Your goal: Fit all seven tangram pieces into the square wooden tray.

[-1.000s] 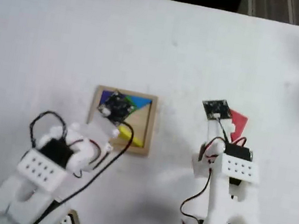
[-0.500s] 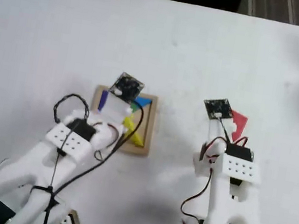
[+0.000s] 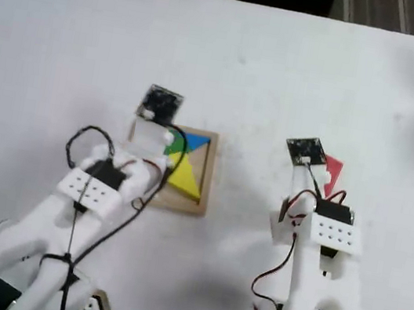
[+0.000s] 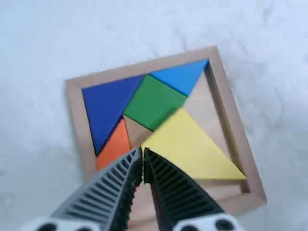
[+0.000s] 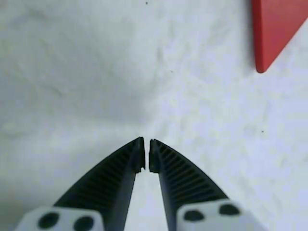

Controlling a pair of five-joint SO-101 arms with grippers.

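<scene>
Orange piece (image 4: 114, 144), covered from above, touches dark blue triangle (image 4: 107, 103).

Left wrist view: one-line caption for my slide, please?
Shut left gripper poised over the partly filled wooden tray, close to the yellow triangle.

A: Left arm (image 3: 94, 188)?
B: Swung slightly left and forward across the tray (image 3: 182, 207); wrist now past its far left corner.
A: Tray contents?
B: Yellow triangle (image 3: 186, 175) now largely uncovered; a second ago mostly hidden beneath the arm.
</scene>
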